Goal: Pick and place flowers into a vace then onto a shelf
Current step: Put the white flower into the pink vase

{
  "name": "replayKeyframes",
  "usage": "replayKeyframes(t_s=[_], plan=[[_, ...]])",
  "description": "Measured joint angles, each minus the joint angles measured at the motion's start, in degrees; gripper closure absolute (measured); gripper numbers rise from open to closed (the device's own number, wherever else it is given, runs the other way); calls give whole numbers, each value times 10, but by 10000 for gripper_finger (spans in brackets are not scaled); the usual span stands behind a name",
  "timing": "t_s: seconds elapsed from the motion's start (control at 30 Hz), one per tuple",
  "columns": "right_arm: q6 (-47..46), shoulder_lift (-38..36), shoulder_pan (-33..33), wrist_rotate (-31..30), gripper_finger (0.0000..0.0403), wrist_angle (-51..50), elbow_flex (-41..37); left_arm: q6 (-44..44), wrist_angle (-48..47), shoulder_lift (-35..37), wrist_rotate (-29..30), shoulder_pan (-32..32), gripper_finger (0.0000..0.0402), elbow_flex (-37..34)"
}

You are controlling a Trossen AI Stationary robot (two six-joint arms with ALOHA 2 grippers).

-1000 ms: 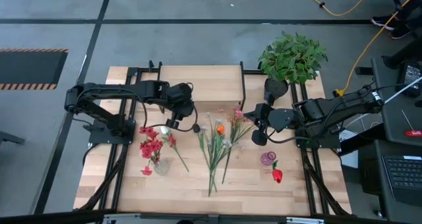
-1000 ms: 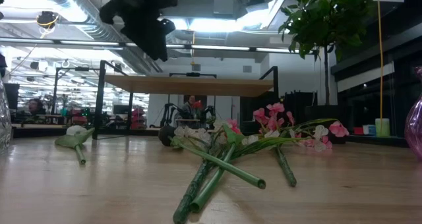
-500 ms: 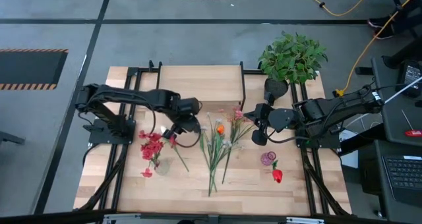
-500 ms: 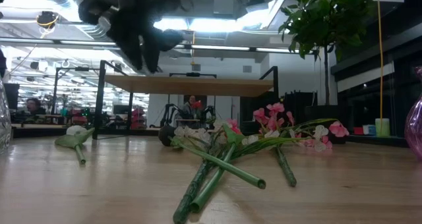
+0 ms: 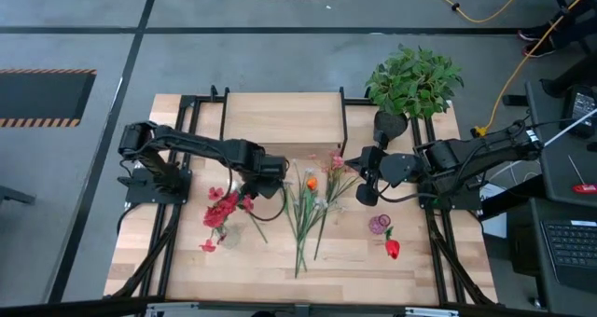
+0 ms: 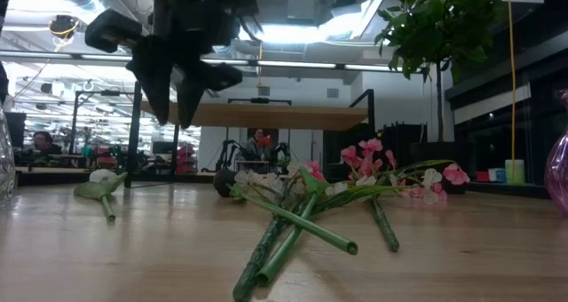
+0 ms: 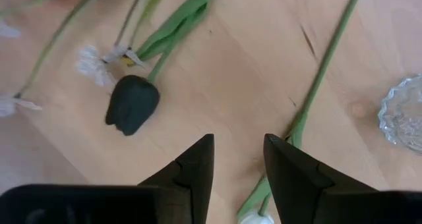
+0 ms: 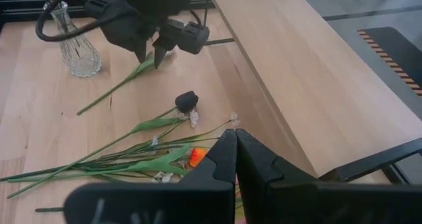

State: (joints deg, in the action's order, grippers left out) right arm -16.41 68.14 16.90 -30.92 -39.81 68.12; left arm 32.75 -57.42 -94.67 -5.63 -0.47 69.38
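Observation:
My left gripper [image 7: 239, 163] hangs open, pointing down, just above the table beside a loose green stem with a white bloom [image 7: 315, 85]. A black tulip [image 7: 132, 107] lies on its other side. Nothing is between the fingers. More flowers lie in a loose bunch [image 5: 308, 205] at the table's middle. Red flowers [image 5: 219, 210] stand in a clear glass vase [image 8: 76, 45]. The shelf [image 5: 280, 119] spans the far side. My right gripper [image 8: 235, 155] is shut, held above the bunch's bloom end.
A purple glass vase [image 5: 378, 226] and a red tulip [image 5: 392, 249] sit near the right front. A bushy plant in a black pot [image 5: 413, 79] stands at the far right corner. Bare tabletop [image 5: 187, 261] lies along the near edge.
My left gripper has come down from high above the table and gone toward the near edge, rolling its wrist as it went. It now hangs low over the stem with the white bloom. The red flowers have shifted a little; the others have not moved.

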Motion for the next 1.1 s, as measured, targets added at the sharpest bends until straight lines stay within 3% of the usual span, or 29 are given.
replayKeyframes(t_s=[0.33,1.1], plan=[[0,0,0,0,395,-5,0,30,-29,-51,0,0,280,0],[0,0,0,0,395,-6,0,10,-34,-55,-29,1,292,-17]])
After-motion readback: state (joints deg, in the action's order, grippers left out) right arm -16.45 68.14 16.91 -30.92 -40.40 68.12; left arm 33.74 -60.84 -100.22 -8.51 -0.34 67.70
